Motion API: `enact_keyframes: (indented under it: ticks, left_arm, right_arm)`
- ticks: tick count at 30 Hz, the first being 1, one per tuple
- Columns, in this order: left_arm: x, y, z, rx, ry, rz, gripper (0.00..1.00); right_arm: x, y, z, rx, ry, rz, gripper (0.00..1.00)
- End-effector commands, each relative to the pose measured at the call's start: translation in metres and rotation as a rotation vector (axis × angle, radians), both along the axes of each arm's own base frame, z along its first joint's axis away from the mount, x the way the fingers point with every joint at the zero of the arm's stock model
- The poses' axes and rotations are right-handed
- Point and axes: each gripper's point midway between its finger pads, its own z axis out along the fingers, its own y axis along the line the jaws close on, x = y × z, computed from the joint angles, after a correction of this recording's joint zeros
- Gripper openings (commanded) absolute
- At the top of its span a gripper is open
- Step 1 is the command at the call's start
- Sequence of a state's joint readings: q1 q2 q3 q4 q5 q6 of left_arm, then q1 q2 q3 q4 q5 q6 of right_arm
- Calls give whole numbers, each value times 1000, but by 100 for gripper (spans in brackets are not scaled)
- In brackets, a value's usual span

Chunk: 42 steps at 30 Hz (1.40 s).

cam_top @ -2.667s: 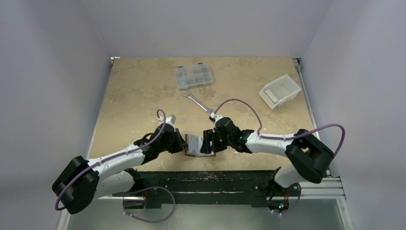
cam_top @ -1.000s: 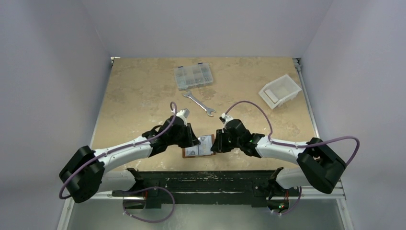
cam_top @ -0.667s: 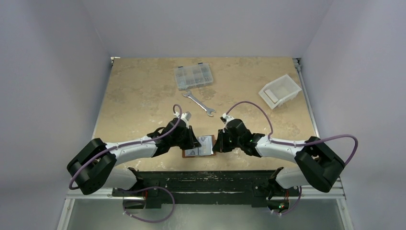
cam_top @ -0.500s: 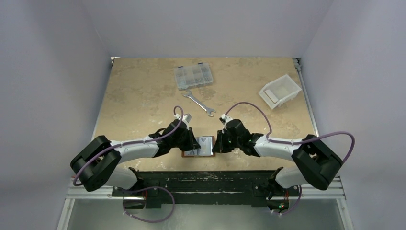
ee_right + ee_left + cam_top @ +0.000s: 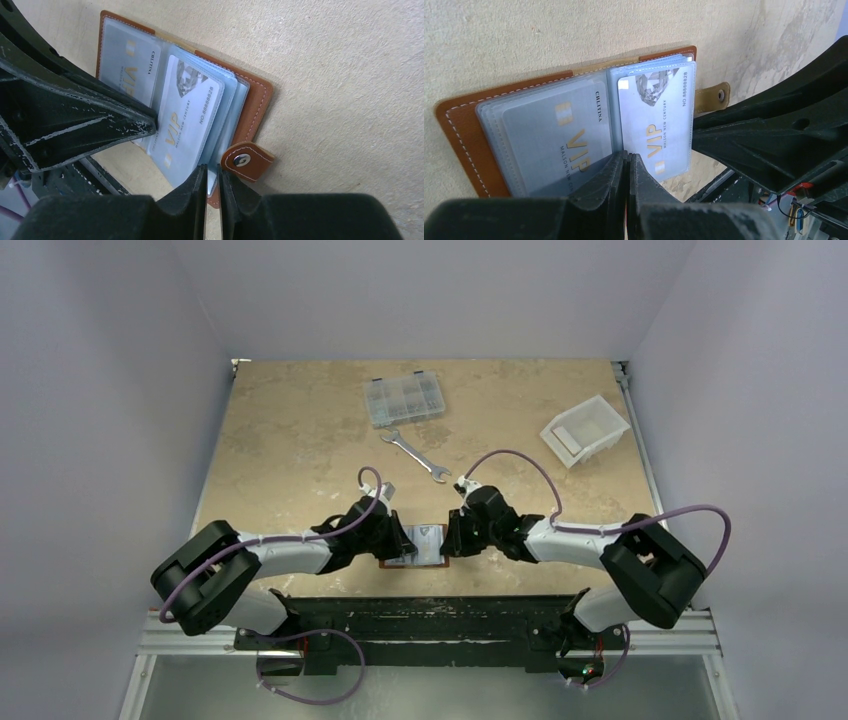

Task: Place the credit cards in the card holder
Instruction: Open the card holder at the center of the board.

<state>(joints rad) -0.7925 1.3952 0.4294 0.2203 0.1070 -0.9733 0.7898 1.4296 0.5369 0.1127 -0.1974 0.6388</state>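
The card holder [image 5: 415,545] lies open near the table's front edge, brown cover [image 5: 459,130] down and clear sleeves up. Two silvery credit cards sit in the sleeves, one on the left page [image 5: 554,140] and one on the right page [image 5: 656,120]. My left gripper [image 5: 629,155] is shut, its tips on the fold between the pages, with a bit of the sleeves between them. My right gripper [image 5: 213,171] is open by a narrow slit over the sleeves' right edge, next to the snap tab [image 5: 245,160]. From above, the left gripper [image 5: 400,538] and the right gripper [image 5: 450,538] flank the holder.
A silver wrench [image 5: 415,455] lies behind the holder. A clear compartment box [image 5: 404,400] stands farther back, and a white bin [image 5: 584,430] is at the back right. The black base rail [image 5: 430,610] runs just in front of the holder.
The right gripper has drawn back from over the holder's right half to its right edge. The left arm has shifted and its wrist sits slightly lower. The holder stays in place.
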Motion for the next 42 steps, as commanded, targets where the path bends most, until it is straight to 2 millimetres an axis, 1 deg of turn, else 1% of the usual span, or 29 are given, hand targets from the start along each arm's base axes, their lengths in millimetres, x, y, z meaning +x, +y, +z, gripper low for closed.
enact_keyframes:
  ticks: [1, 2, 6, 10, 11, 14, 19, 22, 24, 28, 34, 38, 40, 42]
  left_arm:
    - [-9, 17, -25, 75, 38, 25, 0]
    - [-9, 17, -25, 73, 39, 25, 0]
    - [-9, 15, -23, 61, 38, 18, 0]
    - [-7, 11, -14, 44, 23, 14, 0]
    - [-6, 11, -12, 44, 19, 12, 0]
    - [-3, 11, -2, 46, -1, 13, 0]
    - [0, 17, 10, 68, -30, 24, 0]
    - [3, 21, 23, 73, -54, 41, 7]
    - [0, 26, 30, 82, -57, 47, 13]
    - [-1, 31, 51, 64, -86, 62, 24]
    - [3, 52, 75, 94, -148, 134, 30]
    - [7, 69, 90, 139, -189, 189, 35]
    - [9, 76, 100, 144, -215, 221, 40]
    - [13, 81, 113, 130, -249, 247, 44]
  right_arm:
    - [13, 6, 9, 2, -36, -5, 22]
    - [13, 8, 11, 8, -38, 1, 23]
    - [10, 12, 18, 20, -42, 18, 33]
    - [8, 18, 29, 11, -76, 29, 54]
    - [8, 18, 30, 1, -79, 32, 56]
    - [11, 22, 32, -28, -91, 33, 58]
    - [15, 23, 35, -74, -105, 33, 60]
    - [17, 27, 37, -86, -110, 45, 60]
    - [17, 33, 38, -77, -109, 59, 60]
    - [15, 44, 40, -75, -109, 89, 60]
    - [12, 63, 46, -75, -119, 126, 61]
    - [10, 75, 47, -99, -137, 144, 71]
    - [8, 82, 46, -87, -140, 170, 76]
    - [5, 84, 47, -77, -135, 194, 79]
